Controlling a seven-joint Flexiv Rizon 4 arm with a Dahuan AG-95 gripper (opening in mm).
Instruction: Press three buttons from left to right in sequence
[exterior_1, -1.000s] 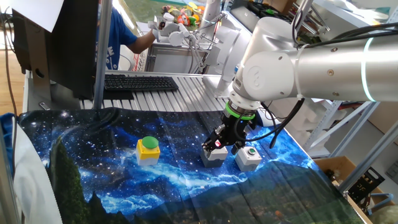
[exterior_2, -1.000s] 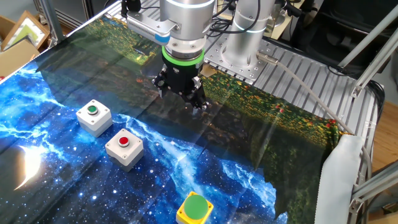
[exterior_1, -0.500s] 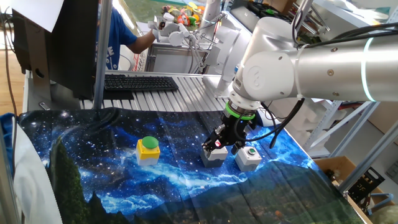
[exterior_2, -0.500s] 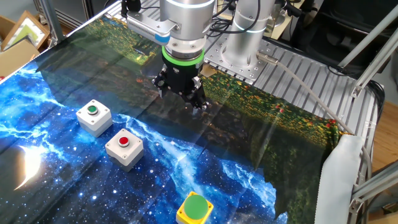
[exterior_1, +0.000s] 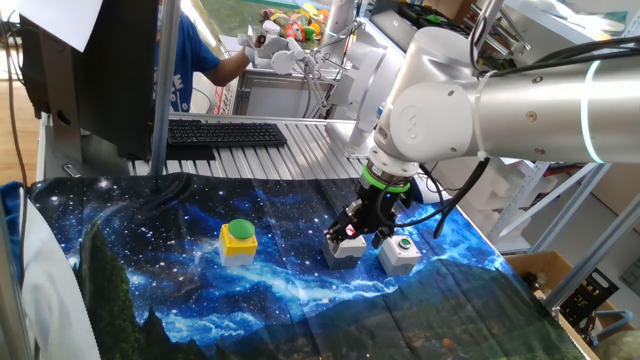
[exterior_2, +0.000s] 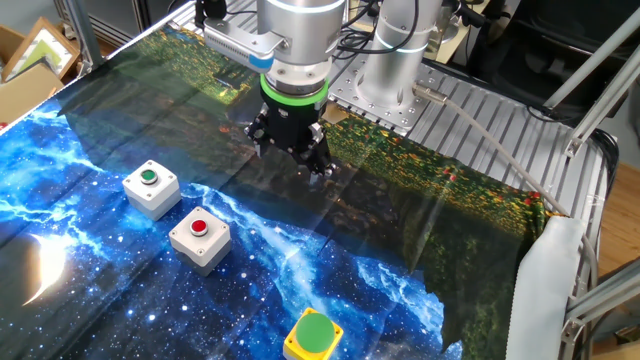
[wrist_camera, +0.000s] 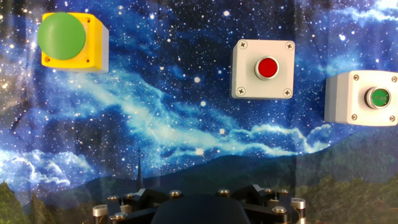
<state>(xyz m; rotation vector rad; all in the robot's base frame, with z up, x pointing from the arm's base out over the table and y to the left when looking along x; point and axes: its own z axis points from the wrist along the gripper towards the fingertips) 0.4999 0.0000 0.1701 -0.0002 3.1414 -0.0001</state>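
Observation:
Three buttons stand in a row on the starry cloth. The yellow box with a big green dome (wrist_camera: 62, 36) (exterior_1: 238, 240) (exterior_2: 314, 335) is leftmost in the hand view. In the middle is the grey box with the red button (wrist_camera: 263, 68) (exterior_2: 199, 236), partly hidden behind the hand in one fixed view (exterior_1: 347, 248). The grey box with the small green button (wrist_camera: 368, 98) (exterior_1: 398, 252) (exterior_2: 150, 186) comes last. My gripper (exterior_2: 290, 158) (exterior_1: 362, 225) hovers above the cloth, apart from all three boxes, open and holding nothing. The hand view shows its base and spread finger links.
The starry cloth (exterior_2: 420, 270) covers the table. The arm's base (exterior_2: 395, 60) sits on a ribbed metal surface (exterior_2: 500, 120). A keyboard (exterior_1: 225, 132) lies behind the cloth, with a person in blue (exterior_1: 195, 60) beyond. A cardboard box (exterior_2: 30, 60) stands off the table.

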